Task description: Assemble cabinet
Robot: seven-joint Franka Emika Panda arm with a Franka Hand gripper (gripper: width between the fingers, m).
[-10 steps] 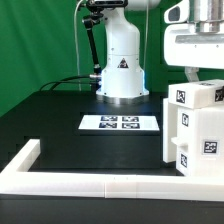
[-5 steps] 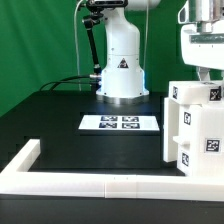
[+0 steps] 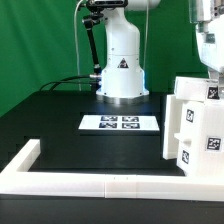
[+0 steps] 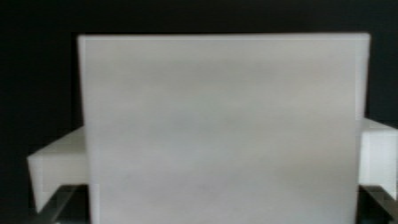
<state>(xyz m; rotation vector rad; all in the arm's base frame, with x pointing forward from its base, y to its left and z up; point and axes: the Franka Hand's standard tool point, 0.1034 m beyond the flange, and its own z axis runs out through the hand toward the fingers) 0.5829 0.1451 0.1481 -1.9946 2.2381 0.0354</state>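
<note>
The white cabinet, a boxy unit with black-and-white tags on its faces, stands at the exterior view's right edge and is partly cut off by it. My gripper comes down onto its top from above, mostly out of frame. In the wrist view a broad white panel of the cabinet fills the space between my dark fingertips, and the gripper is shut on it. A lower white part shows behind the panel on both sides.
The marker board lies flat in the middle of the black table. A long low white border rail runs along the front and turns back at the left. The arm's white base stands behind, before a green backdrop.
The gripper has turned with the cabinet's top in it, while the cabinet's body has stayed nearly in place. The cabinet looks slightly tilted now.
</note>
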